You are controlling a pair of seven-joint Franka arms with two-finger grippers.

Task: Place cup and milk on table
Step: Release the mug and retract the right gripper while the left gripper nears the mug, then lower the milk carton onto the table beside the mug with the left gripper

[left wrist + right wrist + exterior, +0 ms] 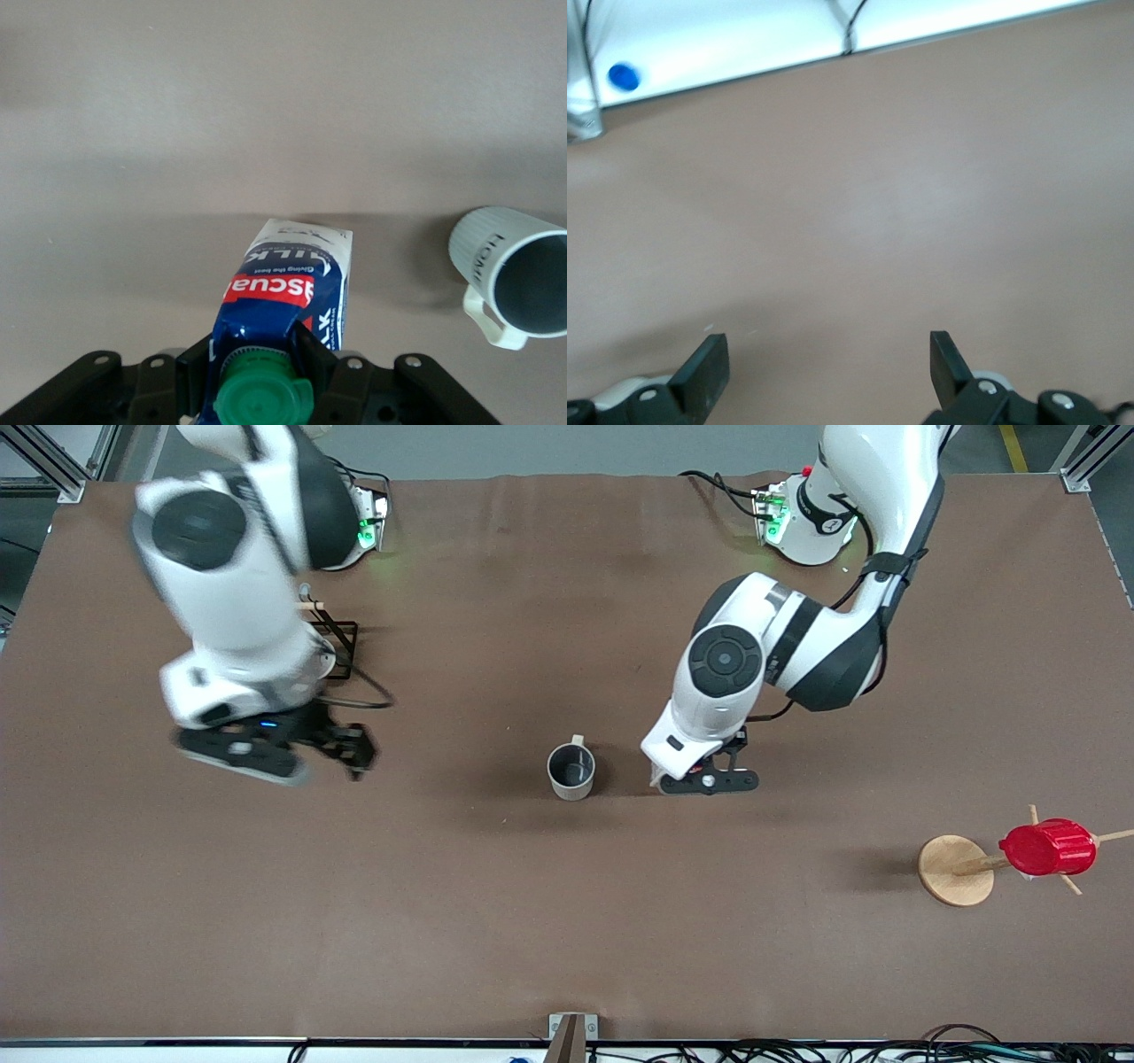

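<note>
The off-white cup [571,771] stands upright on the brown table [532,921] near its middle, handle toward the robots' bases. It also shows in the left wrist view [518,270]. My left gripper [700,782] is low beside the cup, toward the left arm's end of the table. It is shut [257,354] on the top of the blue-and-white milk carton [288,288], just below its green cap [261,398]. The carton hangs upright with its base at or just above the tabletop; my hand hides it in the front view. My right gripper [350,753] is open and empty [824,363] over bare table.
A wooden mug tree [955,870] with a red ribbed cup [1048,848] on it stands toward the left arm's end, nearer the front camera. A black wire rack [341,646] stands under the right arm near its base. A small bracket [569,1036] sits at the front edge.
</note>
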